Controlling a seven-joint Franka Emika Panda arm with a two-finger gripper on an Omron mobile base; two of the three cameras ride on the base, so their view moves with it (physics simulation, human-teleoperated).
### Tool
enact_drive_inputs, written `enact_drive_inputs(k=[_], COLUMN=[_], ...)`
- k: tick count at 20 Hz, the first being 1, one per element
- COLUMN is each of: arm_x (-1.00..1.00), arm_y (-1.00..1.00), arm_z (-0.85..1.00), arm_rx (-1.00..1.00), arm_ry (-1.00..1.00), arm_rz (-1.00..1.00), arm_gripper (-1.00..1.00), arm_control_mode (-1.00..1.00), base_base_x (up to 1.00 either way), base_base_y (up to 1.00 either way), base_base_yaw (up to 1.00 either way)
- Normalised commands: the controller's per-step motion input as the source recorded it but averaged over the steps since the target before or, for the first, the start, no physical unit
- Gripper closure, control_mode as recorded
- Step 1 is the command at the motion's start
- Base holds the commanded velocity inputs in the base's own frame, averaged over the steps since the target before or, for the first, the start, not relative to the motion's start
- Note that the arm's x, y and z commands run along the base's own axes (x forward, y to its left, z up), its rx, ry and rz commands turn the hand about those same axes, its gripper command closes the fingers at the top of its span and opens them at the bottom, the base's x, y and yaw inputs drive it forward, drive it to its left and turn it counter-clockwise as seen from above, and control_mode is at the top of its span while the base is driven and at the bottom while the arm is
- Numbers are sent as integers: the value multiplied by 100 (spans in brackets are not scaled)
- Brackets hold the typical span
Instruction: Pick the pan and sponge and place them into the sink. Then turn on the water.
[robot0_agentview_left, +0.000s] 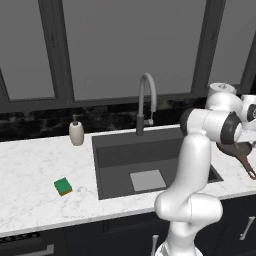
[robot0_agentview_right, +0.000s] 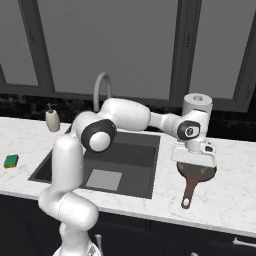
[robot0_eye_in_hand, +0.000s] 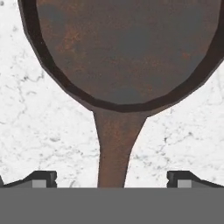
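The pan (robot0_eye_in_hand: 127, 48) is dark reddish-brown with grey smudges. The sponge (robot0_agentview_left: 63, 186) is green on top, orange below. The sink (robot0_agentview_left: 120, 155) is dark grey. The counter (robot0_agentview_left: 30, 170) is white marble with thin grey veins.

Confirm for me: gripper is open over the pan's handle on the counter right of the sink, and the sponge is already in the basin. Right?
Not quite. The sponge lies on the counter left of the sink, as the left base view shows. The rest holds: the gripper is open over the pan handle.
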Motion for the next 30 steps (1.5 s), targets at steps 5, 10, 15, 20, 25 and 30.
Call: enact_drive_inputs(k=[5, 10, 15, 20, 25, 30], arm_x=[0, 0, 0, 0, 0, 0], arm_y=[-7, 0, 0, 0, 0, 0], arm_z=[-34, -31, -30, -33, -27, -10], arm_rx=[0, 1, 1, 0, 3, 2], arm_ry=[0, 0, 0, 0, 0, 0], arm_rz=[2, 0, 0, 0, 0, 0], arm_gripper=[-100, -100, -100, -100, -100, 100], arm_control_mode=[-100, -100, -100, -100, -100, -100], base_base_x=[0, 0, 0, 0, 0, 0], base_base_y=[0, 0, 0, 0, 0, 0], base_base_yaw=[0, 0, 0, 0, 0, 0])
